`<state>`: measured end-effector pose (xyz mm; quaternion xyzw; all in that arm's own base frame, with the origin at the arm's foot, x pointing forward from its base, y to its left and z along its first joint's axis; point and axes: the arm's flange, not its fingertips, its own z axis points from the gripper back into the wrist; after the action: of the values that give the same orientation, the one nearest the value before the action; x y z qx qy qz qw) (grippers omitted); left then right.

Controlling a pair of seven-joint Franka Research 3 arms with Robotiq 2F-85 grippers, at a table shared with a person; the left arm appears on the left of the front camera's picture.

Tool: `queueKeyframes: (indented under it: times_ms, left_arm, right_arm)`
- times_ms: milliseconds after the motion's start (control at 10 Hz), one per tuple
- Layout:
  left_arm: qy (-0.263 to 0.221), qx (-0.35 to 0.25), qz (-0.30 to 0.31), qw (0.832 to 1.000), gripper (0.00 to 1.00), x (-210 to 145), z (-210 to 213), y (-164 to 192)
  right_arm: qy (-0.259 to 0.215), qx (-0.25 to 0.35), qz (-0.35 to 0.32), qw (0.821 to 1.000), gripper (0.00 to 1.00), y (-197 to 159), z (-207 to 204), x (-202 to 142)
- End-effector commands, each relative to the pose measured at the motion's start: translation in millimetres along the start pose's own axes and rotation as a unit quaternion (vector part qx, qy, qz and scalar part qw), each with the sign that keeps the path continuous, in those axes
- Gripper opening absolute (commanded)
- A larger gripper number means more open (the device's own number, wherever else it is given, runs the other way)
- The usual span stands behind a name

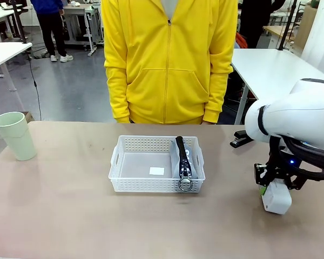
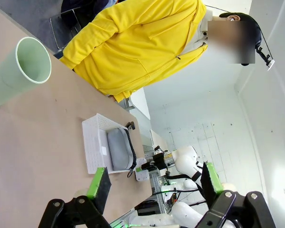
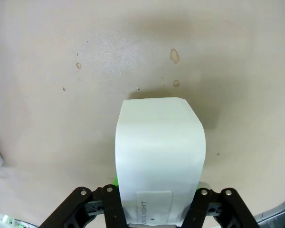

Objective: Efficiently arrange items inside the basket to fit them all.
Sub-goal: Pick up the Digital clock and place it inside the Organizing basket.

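My right claw (image 1: 270, 188) was closed on the white box (image 1: 276, 198), low at the right side of the table (image 1: 70, 216), well apart from the basket (image 1: 151, 186). I could not tell if the box touched the table. In the basket, the grey pouch (image 1: 184, 161) stood on its edge along the right wall. The black stapler (image 1: 240, 140) lay beyond my right arm, and the green cup (image 1: 15, 136) stood far left. My left claw (image 2: 153, 183) was wide open and held nothing. 1 person in yellow (image 1: 170, 59) stood at the far edge.
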<state>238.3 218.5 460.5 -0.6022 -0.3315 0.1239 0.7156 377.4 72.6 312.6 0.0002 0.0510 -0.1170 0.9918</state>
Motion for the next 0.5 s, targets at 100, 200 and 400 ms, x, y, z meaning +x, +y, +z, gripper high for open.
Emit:
queueKeyframes:
  times_ms: [100,200,400]
  left_arm:
    - [-0.006,-0.011,-0.010,1.000,1.00,1.0,-0.2,-2.2]
    - [-0.006,-0.011,-0.010,1.000,1.00,1.0,-0.2,-2.2]
    - [-0.006,-0.011,-0.010,1.000,1.00,1.0,-0.2,-2.2]
  right_arm:
    - [-0.021,0.010,0.030,0.999,0.00,0.7,30.4,-6.7]
    - [-0.044,0.011,0.058,0.997,0.00,2.7,61.5,-18.7]
    - [-0.076,0.045,0.125,0.988,0.00,-2.3,116.7,-44.0]
